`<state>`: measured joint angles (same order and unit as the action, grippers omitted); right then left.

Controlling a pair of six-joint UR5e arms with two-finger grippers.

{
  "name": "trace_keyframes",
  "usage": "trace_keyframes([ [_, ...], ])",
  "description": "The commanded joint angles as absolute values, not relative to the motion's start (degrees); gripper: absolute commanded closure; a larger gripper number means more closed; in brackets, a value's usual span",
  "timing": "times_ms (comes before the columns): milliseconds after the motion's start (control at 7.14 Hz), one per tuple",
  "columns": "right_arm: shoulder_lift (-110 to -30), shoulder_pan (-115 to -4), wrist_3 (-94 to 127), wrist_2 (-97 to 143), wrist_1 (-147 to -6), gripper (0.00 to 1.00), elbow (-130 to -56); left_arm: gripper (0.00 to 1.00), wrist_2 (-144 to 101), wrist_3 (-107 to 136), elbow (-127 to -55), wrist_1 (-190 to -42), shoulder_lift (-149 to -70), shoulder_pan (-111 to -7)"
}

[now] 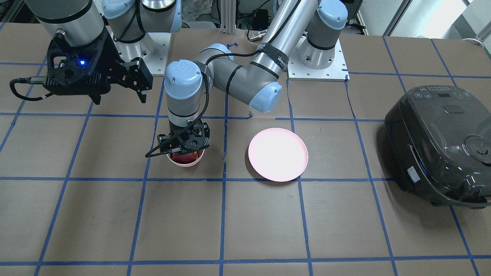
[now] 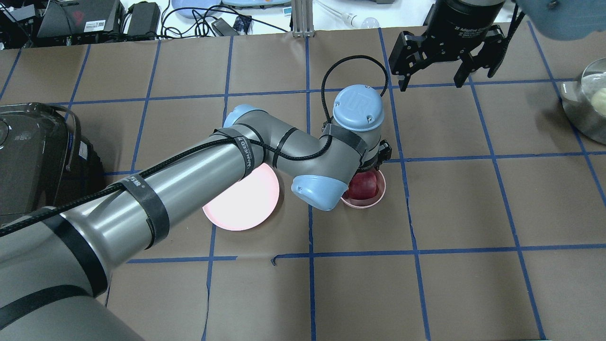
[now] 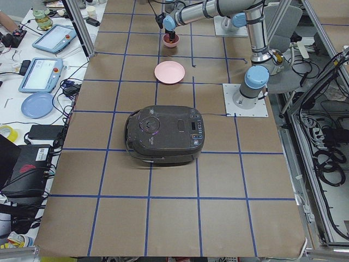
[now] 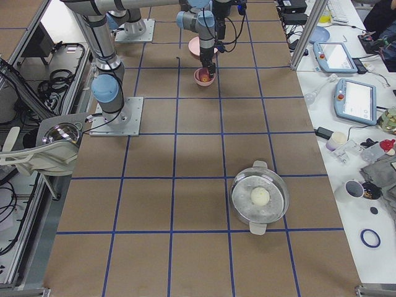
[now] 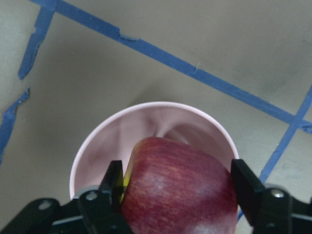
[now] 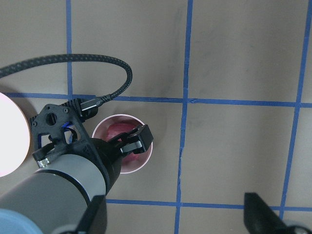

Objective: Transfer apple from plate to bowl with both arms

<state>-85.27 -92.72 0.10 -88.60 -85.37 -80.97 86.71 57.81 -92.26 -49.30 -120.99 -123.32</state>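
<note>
The dark red apple [image 5: 175, 190] sits in the mouth of the small pink bowl [image 5: 97, 141], at its rim. My left gripper [image 1: 186, 147] stands straight over the bowl [image 2: 364, 203], its two black fingers on either side of the apple [image 2: 363, 185], and it is opening to let it go. The flat pink plate [image 1: 278, 154] lies bare beside the bowl, under my left forearm in the overhead view [image 2: 241, 201]. My right gripper [image 2: 442, 80] hangs open and holds nothing, raised above the table beyond the bowl; it also shows in the front view [image 1: 119, 97].
A dark rice cooker [image 1: 437, 145] stands at the table end on my left. A steel pot [image 2: 589, 104] with a pale ball in it stands at the far right. Blue tape lines grid the brown table.
</note>
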Motion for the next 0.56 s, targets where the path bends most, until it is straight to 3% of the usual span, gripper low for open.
trace_keyframes([
  [0, -85.25, -92.72, 0.09, -88.68, -85.69, 0.00, -80.95, 0.00, 87.10, 51.47, -92.28, -48.69, -118.93, -122.96],
  [420, -85.34, -92.72, 0.09, -88.68, -85.69, 0.00, -80.95, 0.00, 86.57, 36.63, -94.20, -51.75, -112.61, -111.58],
])
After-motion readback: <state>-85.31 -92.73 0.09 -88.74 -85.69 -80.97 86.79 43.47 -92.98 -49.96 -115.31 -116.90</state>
